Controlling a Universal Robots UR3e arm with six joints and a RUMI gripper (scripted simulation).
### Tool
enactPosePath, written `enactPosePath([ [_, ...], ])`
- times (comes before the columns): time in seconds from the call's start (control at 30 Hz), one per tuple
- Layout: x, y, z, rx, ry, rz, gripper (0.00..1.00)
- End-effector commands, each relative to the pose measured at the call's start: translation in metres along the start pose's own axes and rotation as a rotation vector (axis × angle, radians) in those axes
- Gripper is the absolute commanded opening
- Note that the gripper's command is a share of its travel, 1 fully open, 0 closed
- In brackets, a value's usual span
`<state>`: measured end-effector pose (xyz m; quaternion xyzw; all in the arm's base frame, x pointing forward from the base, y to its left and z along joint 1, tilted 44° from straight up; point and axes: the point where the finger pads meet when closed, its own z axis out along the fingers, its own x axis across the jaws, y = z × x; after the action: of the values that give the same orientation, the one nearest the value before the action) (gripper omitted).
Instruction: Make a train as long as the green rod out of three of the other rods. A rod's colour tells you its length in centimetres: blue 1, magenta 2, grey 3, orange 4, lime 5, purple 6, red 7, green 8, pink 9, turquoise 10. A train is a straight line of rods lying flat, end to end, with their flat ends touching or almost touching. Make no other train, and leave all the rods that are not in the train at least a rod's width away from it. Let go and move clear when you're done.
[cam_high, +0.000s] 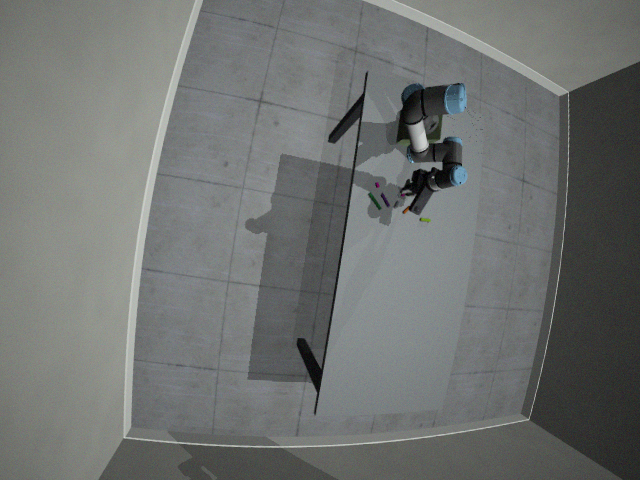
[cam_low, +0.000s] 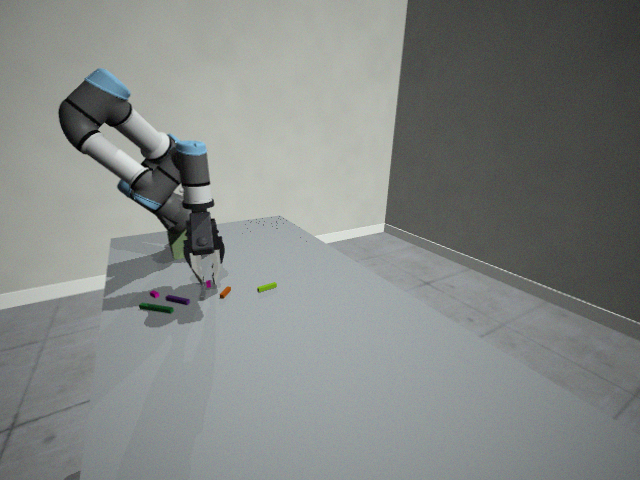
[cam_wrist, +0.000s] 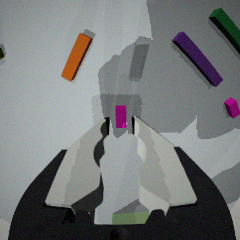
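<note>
My gripper (cam_high: 402, 192) (cam_low: 208, 282) (cam_wrist: 120, 118) points down, its fingers a small gap apart. A magenta rod (cam_wrist: 121, 114) shows between the fingertips in the wrist view, with space on both sides; it is not gripped. A grey rod (cam_wrist: 139, 61) (cam_low: 202, 297) lies in shadow just beyond it. An orange rod (cam_wrist: 76, 56) (cam_low: 225, 292) lies left of the grey in the wrist view. A purple rod (cam_wrist: 198, 59) (cam_low: 177, 299), a green rod (cam_wrist: 227, 29) (cam_low: 156, 308) and another magenta rod (cam_wrist: 232, 107) (cam_low: 154, 293) lie to the right. A lime rod (cam_high: 424, 220) (cam_low: 267, 287) lies apart, beyond the orange. No rods touch.
The table (cam_high: 392, 310) (cam_low: 336, 361) carries the arm's green base block (cam_high: 408, 138) (cam_low: 178, 246) behind the gripper. The table's long edge runs beyond the green rod in the top view. The arm's shadow falls over the grey, purple and green rods.
</note>
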<state>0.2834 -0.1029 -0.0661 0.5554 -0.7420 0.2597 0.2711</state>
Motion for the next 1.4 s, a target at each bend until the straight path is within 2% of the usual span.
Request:
enactPosePath([
  [0.0, 0.0006, -0.0018, -0.0004, 0.007, 0.000, 0.002, 0.14],
  [0.9, 0.0006, -0.0019, -0.0004, 0.007, 0.000, 0.003, 0.14],
  [0.93, 0.0006, -0.0019, -0.0004, 0.007, 0.000, 0.003, 0.00],
  [1.37, 0.0006, -0.0019, -0.0004, 0.007, 0.000, 0.003, 0.00],
])
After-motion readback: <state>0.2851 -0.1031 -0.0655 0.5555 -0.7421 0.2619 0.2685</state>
